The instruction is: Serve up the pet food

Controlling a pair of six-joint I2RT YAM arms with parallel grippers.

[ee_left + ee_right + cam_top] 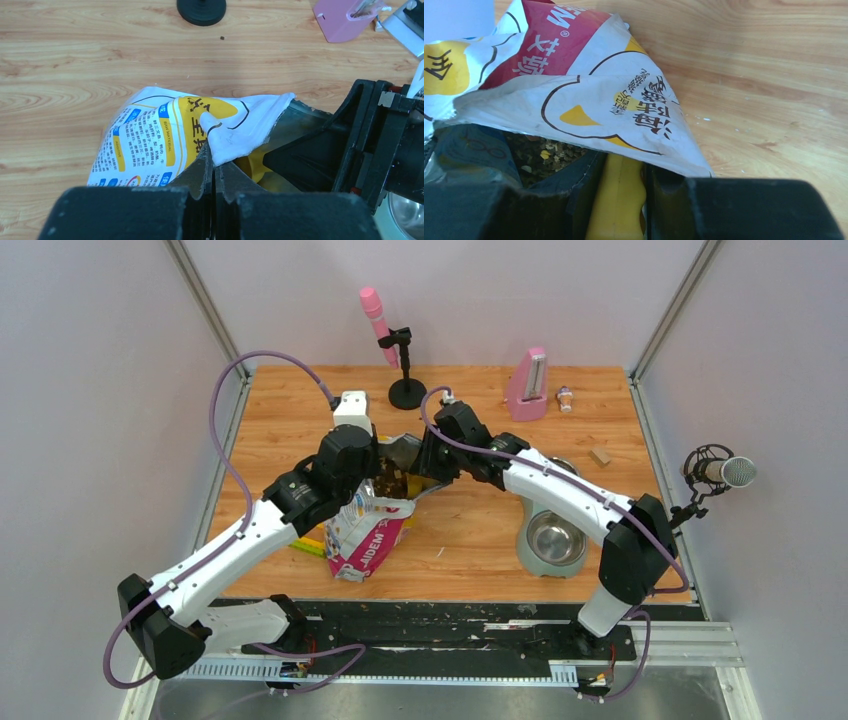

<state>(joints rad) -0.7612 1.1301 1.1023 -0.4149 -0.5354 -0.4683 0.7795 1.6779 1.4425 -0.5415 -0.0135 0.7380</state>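
The printed pet food bag [368,532] stands left of the middle of the table with its mouth open toward the back. Brown kibble [392,481] shows inside the mouth, and also in the right wrist view [549,152]. My left gripper [214,161] is shut on the white top edge of the bag [150,142] and holds the mouth open. My right gripper [621,167] is shut on the handle of a yellow scoop [618,200], which reaches into the bag under its flap [594,100]. The scoop's bowl is hidden in the bag.
A steel pet bowl [553,538] in a grey-green holder stands right of the bag. At the back are a pink microphone on a black stand [385,335] and a pink metronome [528,386]. A small wood block [600,456] and a mounted microphone [722,472] are at the right.
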